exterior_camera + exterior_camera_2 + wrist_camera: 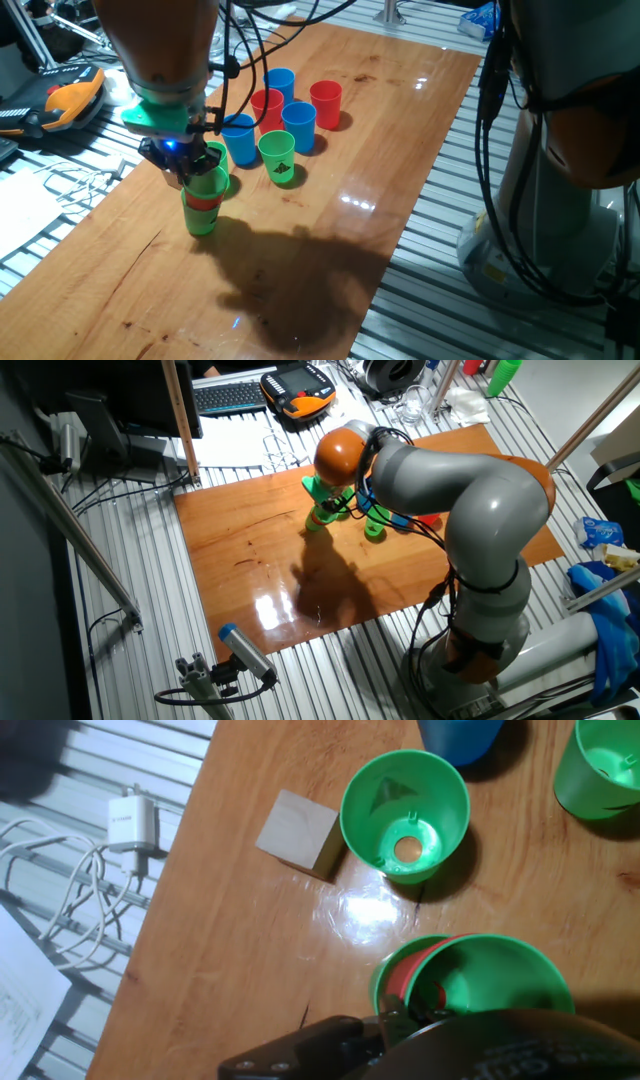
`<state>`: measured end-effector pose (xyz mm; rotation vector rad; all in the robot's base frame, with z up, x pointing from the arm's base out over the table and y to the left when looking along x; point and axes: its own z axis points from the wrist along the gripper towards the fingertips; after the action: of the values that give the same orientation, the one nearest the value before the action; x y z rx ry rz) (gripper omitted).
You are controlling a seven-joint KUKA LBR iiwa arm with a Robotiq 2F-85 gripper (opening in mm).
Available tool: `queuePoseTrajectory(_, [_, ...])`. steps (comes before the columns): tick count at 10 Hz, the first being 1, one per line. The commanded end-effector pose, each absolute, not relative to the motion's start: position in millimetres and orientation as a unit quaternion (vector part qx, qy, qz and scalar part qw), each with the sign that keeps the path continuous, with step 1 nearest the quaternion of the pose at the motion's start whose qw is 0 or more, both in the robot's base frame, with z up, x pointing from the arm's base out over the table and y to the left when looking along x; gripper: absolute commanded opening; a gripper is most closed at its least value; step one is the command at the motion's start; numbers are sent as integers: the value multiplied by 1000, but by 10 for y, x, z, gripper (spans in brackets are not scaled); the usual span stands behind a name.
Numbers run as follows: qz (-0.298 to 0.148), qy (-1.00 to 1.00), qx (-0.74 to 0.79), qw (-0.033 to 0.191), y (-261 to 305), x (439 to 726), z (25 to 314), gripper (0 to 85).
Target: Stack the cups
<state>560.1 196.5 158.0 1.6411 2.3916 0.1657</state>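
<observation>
My gripper (188,172) is shut on the rim of a green cup (210,182). The cup sits tilted in the top of a stack, a red cup inside a green cup (203,215), at the near left of the table. In the hand view the held green cup (495,985) lies inside the red cup (412,975), with one fingertip (395,1012) at its rim. A lone green cup (405,815) stands just beyond. Further back stand a marked green cup (277,157), blue cups (238,138) (299,125) (279,84) and red cups (266,107) (326,103).
A small wooden cube (297,833) sits left of the lone green cup, near the table's left edge (190,830). A cable and charger (130,820) lie off the table. My arm (440,480) reaches across the table.
</observation>
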Motion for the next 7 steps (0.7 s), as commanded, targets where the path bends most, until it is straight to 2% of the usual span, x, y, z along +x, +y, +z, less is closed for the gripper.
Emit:
queuePoseTrajectory(1, [56, 817, 562, 118, 1966, 5598, 1580, 170])
queuePoseTrajectory(7, [67, 809, 569, 130, 1971, 5597, 1538, 170])
